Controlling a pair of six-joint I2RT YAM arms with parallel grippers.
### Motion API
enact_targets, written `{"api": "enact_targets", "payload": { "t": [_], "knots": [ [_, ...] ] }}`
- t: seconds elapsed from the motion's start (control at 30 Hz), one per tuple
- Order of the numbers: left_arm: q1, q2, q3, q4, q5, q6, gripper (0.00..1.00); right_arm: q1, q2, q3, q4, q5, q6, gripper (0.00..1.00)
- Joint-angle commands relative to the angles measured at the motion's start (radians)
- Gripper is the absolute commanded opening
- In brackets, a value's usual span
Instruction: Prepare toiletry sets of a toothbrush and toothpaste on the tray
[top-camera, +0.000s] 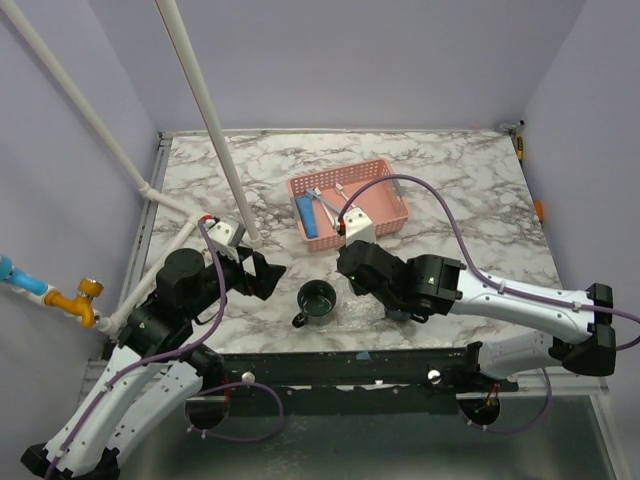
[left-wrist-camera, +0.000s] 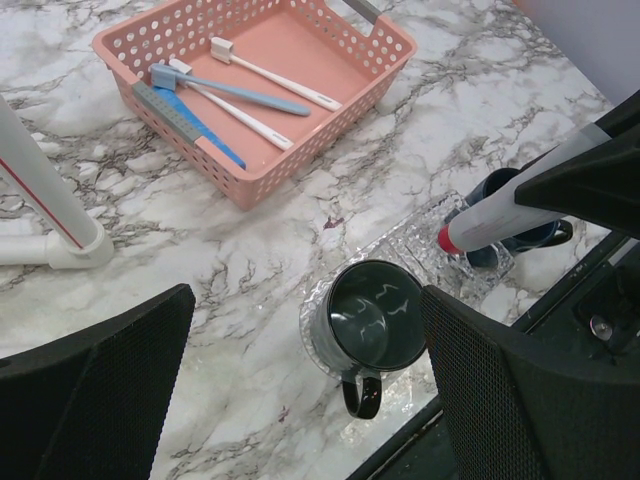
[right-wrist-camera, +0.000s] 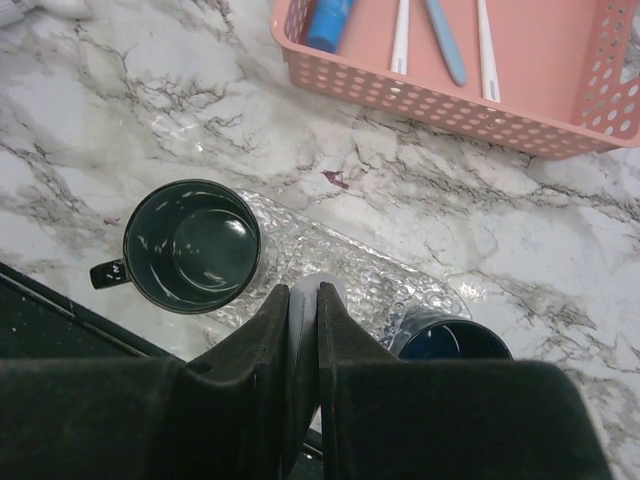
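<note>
Your left gripper (top-camera: 262, 272) hung over the near-left of the marble table (top-camera: 480, 200), jaws spread wide and empty. To its right, the clear tray (left-wrist-camera: 410, 240) lay at the near edge, holding a dark mug (left-wrist-camera: 370, 320) and a blue mug (right-wrist-camera: 445, 340). Your right gripper (right-wrist-camera: 303, 295) clamped a white, red-capped tube (left-wrist-camera: 500, 218) above the tray, beside the blue mug. Behind stood the pink basket (left-wrist-camera: 260, 180) holding toothbrushes (left-wrist-camera: 250, 97).
</note>
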Motion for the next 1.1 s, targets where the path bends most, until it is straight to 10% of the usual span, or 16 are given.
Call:
{"api": "enact_targets", "payload": {
  "t": [0.0, 1.07],
  "knots": [
    [0.006, -0.009, -0.008, 0.033, 0.010, 0.017, 0.93, 0.010, -0.015, -0.019, 0.080, 0.063, 0.016, 0.00],
    [0.006, 0.005, -0.012, 0.039, 0.031, 0.019, 0.94, 0.009, 0.012, -0.149, 0.210, 0.104, 0.090, 0.00]
  ]
}}
